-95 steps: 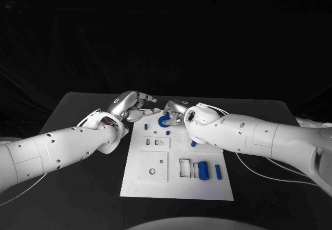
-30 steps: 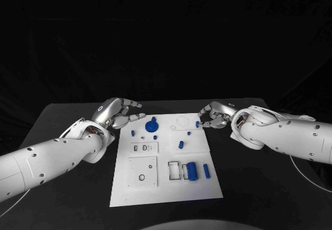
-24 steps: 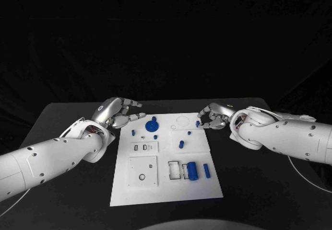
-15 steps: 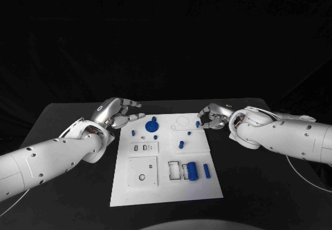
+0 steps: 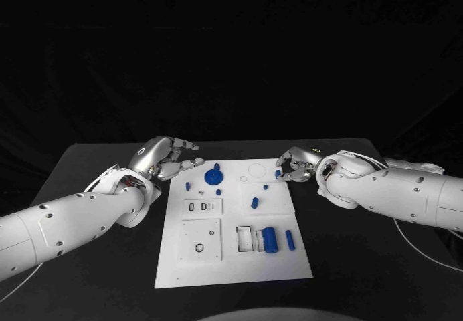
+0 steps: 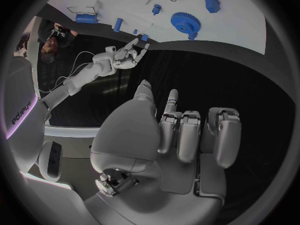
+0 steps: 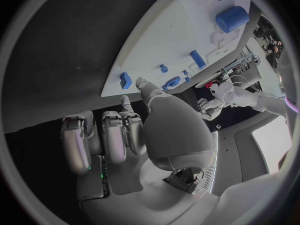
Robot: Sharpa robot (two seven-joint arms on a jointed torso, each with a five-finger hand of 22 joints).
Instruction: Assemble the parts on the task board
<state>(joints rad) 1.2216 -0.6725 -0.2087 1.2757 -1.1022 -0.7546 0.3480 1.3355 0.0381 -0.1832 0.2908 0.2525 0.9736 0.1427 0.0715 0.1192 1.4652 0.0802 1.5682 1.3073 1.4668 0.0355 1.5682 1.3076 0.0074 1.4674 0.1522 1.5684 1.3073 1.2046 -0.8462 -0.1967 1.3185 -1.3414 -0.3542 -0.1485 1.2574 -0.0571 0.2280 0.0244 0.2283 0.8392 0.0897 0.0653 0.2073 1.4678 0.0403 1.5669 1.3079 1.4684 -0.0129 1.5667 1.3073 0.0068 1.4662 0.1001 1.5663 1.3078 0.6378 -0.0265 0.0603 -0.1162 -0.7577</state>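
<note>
Two hands flank the far end of the task board [image 5: 235,267], which lies on the surface [image 5: 87,167].
My left hand [image 5: 166,157] is curled and empty beside the blue gear [image 5: 213,176]. My right hand [image 5: 294,164] has fingers bent over a small blue part [image 5: 278,173] at the board's edge; grip cannot be confirmed.

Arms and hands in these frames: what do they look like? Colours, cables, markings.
Both arms are glossy white shells dotted with small dark screw holes. The left hand and right hand are silver metal with segmented fingers. A thin pale cable trails under the right arm. In the right wrist view, a small green light glows on that hand's base.
</note>
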